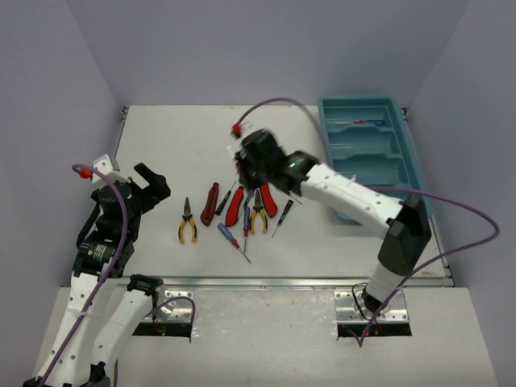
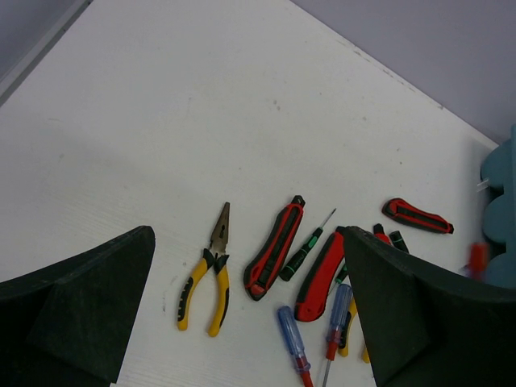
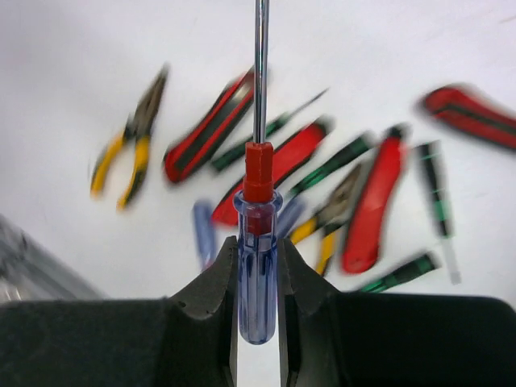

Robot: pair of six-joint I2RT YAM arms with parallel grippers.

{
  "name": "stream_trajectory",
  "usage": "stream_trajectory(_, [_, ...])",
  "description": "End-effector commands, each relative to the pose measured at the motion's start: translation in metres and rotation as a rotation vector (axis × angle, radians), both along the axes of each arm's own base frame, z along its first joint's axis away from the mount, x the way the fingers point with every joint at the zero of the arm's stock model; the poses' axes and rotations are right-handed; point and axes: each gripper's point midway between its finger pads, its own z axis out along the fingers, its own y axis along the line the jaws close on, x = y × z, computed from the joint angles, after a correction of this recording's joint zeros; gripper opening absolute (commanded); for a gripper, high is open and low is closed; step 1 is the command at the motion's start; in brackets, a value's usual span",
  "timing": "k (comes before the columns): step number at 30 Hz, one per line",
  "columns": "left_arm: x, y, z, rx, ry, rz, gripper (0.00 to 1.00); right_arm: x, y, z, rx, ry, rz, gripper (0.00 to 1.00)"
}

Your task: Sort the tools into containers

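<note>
Table [image 1: 161,137] in the top view carries the loose tools [image 1: 235,208] in a cluster at its middle, with one pair of pliers [image 1: 187,222] at the cluster's left. You see the tray [image 1: 417,165] at the far right, a small screwdriver [image 1: 367,122] lying in its farthest compartment. The right gripper [image 1: 246,165] hangs blurred above the cluster; the left gripper [image 1: 153,187] sits well to its left.

Left wrist view: note both fingers [image 2: 81,310] spread wide, released, nothing between them. The pliers and red knives [image 2: 276,248] lie on the table beyond.

Right wrist view: you find the right gripper clenched on the handle of a blue screwdriver [image 3: 258,278], held above the tools, shaft pointing away from the camera.
</note>
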Motion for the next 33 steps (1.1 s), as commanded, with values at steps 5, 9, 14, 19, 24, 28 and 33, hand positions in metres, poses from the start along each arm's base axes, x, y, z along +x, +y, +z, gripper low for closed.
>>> stream_trajectory(5, [0.004,0.003,0.01,0.0,-0.039,0.011,1.0,0.205,-0.268,0.04,0.474,-0.045,-0.912,0.0])
stream_trajectory(9, [0.004,0.003,0.009,0.002,-0.034,0.015,1.0,0.256,-0.354,0.041,0.579,-0.133,-1.258,0.0])
stream_trajectory(14, [0.004,0.003,0.009,0.001,-0.037,0.013,1.0,0.289,-0.407,0.008,0.681,-0.137,-1.53,0.0])
stream_trajectory(19, [0.006,0.0,0.007,0.002,-0.032,-0.003,1.0,0.338,-0.421,-0.018,0.723,-0.162,-1.555,0.0])
stream_trajectory(24, [0.007,-0.002,0.006,0.004,-0.029,-0.021,1.0,0.359,-0.418,-0.04,0.773,-0.15,-1.54,0.1])
stream_trajectory(28, [0.009,-0.006,0.004,0.002,-0.017,-0.04,1.0,0.368,-0.414,-0.038,0.789,-0.172,-1.489,0.47])
stream_trajectory(33, [0.009,-0.008,0.005,0.003,-0.018,-0.05,1.0,0.369,-0.402,-0.003,0.782,-0.22,-1.346,0.77])
